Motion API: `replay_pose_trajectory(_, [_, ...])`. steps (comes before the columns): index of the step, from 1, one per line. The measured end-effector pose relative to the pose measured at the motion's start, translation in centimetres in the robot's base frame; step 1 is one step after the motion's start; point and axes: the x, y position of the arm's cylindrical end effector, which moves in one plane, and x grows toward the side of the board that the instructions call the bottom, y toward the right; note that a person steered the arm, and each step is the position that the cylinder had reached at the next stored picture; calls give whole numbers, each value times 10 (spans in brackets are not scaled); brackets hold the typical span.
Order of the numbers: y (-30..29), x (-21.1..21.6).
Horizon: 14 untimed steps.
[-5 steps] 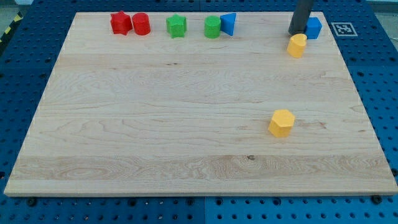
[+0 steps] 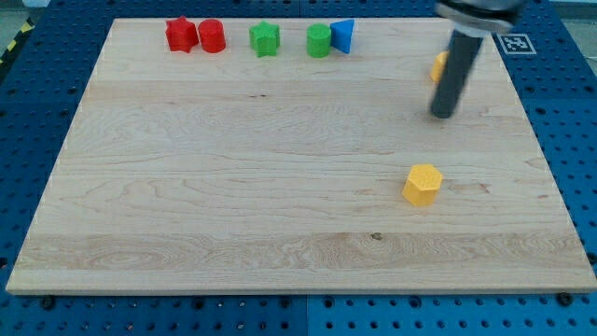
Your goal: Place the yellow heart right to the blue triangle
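Yellow heart [image 2: 437,65] sat near the board's top right, half hidden behind my rod, with my tip [image 2: 444,115] just below it. No pincer here, only a bare rod holding nothing. Blue triangle [image 2: 343,35] lay well off toward the view's left, so the heart needed a leftward push.
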Motion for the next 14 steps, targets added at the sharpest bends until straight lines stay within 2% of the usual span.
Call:
replay_pose_trajectory(1, [51,-25])
replay_pose_trajectory(2, [46,-27])
replay_pose_trajectory(4, [-15,-49])
replay_pose_trajectory(8, [-4,-54])
replay_pose_trajectory(14, [-9,-94])
